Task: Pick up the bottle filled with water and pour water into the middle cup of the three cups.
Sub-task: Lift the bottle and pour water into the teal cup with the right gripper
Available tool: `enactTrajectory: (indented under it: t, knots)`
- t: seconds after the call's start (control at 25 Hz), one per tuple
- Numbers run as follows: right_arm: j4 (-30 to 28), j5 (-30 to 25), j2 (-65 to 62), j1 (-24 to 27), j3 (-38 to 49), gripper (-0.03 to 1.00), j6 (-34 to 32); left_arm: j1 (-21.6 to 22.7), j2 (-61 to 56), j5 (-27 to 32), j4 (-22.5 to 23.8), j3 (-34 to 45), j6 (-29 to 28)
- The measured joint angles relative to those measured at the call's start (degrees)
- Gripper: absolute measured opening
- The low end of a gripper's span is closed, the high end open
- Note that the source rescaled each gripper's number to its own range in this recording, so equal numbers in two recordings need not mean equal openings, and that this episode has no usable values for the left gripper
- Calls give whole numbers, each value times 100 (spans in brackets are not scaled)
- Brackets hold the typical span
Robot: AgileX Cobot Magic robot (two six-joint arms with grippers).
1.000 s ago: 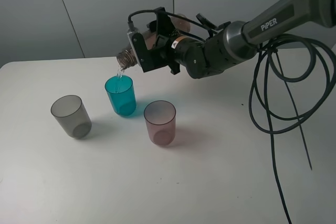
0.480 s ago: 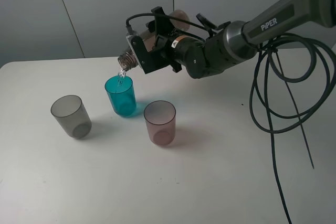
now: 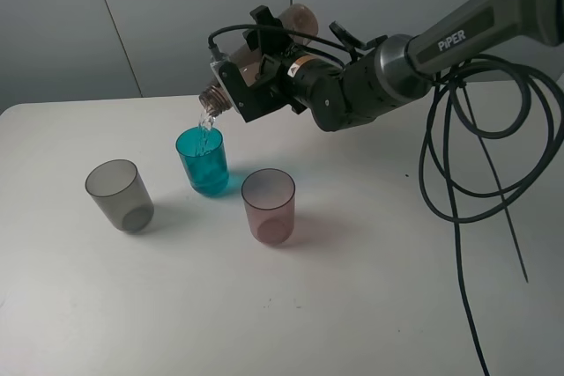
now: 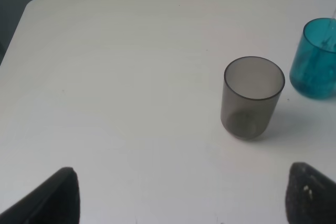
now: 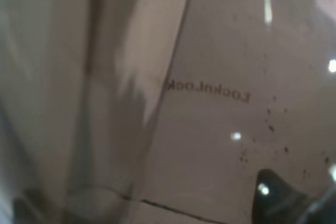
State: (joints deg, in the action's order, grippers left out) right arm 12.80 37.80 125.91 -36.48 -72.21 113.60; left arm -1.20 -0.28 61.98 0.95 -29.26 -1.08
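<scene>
My right gripper (image 3: 254, 77) is shut on the smoky-brown bottle (image 3: 264, 57), held tilted with its threaded neck (image 3: 211, 99) down over the teal-blue middle cup (image 3: 203, 160). A thin stream of water falls from the neck into that cup. The grey cup (image 3: 119, 195) stands to its left and the pale pink cup (image 3: 269, 205) to its right front. The right wrist view is filled by the bottle's wall (image 5: 210, 98). In the left wrist view my left gripper (image 4: 178, 203) is open over the table, with the grey cup (image 4: 253, 97) and the teal cup (image 4: 317, 59) beyond it.
The white table (image 3: 352, 305) carries only the three cups. Black cables (image 3: 467, 173) hang from the right arm over the table's right side. A grey wall stands behind the table.
The bottle has tipped a little steeper, its base rising while its neck stays over the teal cup. Water keeps pouring. The cups have not moved.
</scene>
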Motion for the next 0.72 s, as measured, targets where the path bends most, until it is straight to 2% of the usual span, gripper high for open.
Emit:
enactTrajectory:
  t: [0.72]
  knots:
    - [-709,124,0,0,0,1,198,0,0,0,0,0,0]
